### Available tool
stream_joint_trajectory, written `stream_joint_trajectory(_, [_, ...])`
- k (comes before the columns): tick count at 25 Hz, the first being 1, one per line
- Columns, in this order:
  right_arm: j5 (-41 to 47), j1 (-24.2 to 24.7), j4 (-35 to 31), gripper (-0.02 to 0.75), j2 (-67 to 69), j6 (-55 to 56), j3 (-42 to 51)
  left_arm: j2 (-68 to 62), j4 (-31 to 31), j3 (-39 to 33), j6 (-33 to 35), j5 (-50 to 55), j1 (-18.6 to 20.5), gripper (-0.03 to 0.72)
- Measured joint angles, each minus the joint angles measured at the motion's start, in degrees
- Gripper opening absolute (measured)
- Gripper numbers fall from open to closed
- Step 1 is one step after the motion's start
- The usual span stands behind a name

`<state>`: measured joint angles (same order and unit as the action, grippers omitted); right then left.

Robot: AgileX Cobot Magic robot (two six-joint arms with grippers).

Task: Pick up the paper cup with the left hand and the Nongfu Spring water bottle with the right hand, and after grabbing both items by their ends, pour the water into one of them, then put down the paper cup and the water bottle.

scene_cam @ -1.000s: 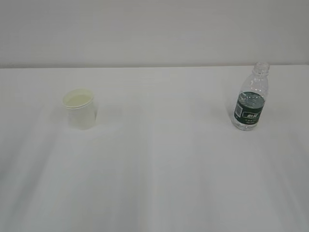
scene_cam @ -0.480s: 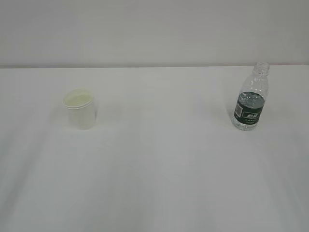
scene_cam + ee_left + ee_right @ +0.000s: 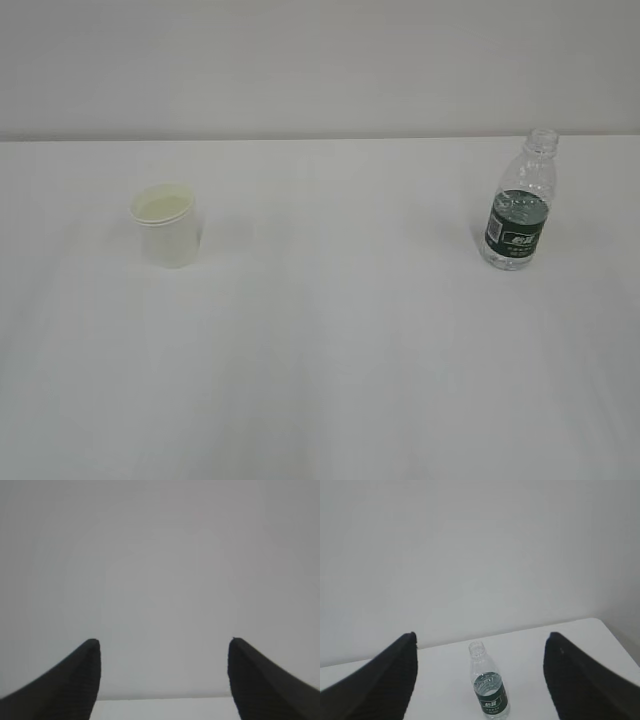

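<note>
A small white paper cup [image 3: 166, 224] with a pale yellow inside stands upright on the left of the white table [image 3: 330, 340]. On the right stands the uncapped Nongfu Spring water bottle [image 3: 518, 203], clear with a dark green label, water reaching about label height. Neither arm shows in the exterior view. The right wrist view holds the bottle [image 3: 489, 689] ahead, between the spread fingers of my right gripper [image 3: 481, 640], far from them. My left gripper [image 3: 164, 641] is open with nothing between its fingers; it faces a plain wall and a strip of table, and the cup is out of that view.
A plain pale wall [image 3: 320, 60] rises behind the table's far edge. In the right wrist view the table's right corner [image 3: 600, 625] shows past the bottle.
</note>
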<state>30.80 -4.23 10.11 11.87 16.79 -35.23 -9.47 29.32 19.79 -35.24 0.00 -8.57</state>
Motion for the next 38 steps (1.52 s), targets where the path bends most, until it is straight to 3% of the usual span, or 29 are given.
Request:
stream_joint_trajectory(5, [0.33, 0.00, -0.52, 0.589, 0.00, 0.00, 0.00, 3.89, 0.58, 4.10, 0.00, 10.18, 0.00, 0.557])
stream_joint_trajectory(19, [8.56, 0.00, -5.75, 0.589, -0.23, -9.43, -6.09, 4.41, 0.71, 9.29, 4.56, 14.99, 0.00, 0.545])
stream_joint_trajectory(24, [9.03, 0.00, -7.92, 0.589, -0.31, -9.67, -6.47, 4.50, -2.04, 9.98, 11.24, 18.82, 0.00, 0.538])
stream_joint_trajectory(30, [9.42, 0.00, -10.11, 0.589, -0.31, -9.95, -6.47, 4.50, -13.38, 9.98, 27.87, 24.25, 0.00, 0.527])
stream_joint_trajectory(38, [15.93, 0.00, -13.49, 0.589, -0.31, -19.44, -8.25, 4.50, -20.02, 12.69, 36.16, 31.00, 0.00, 0.524])
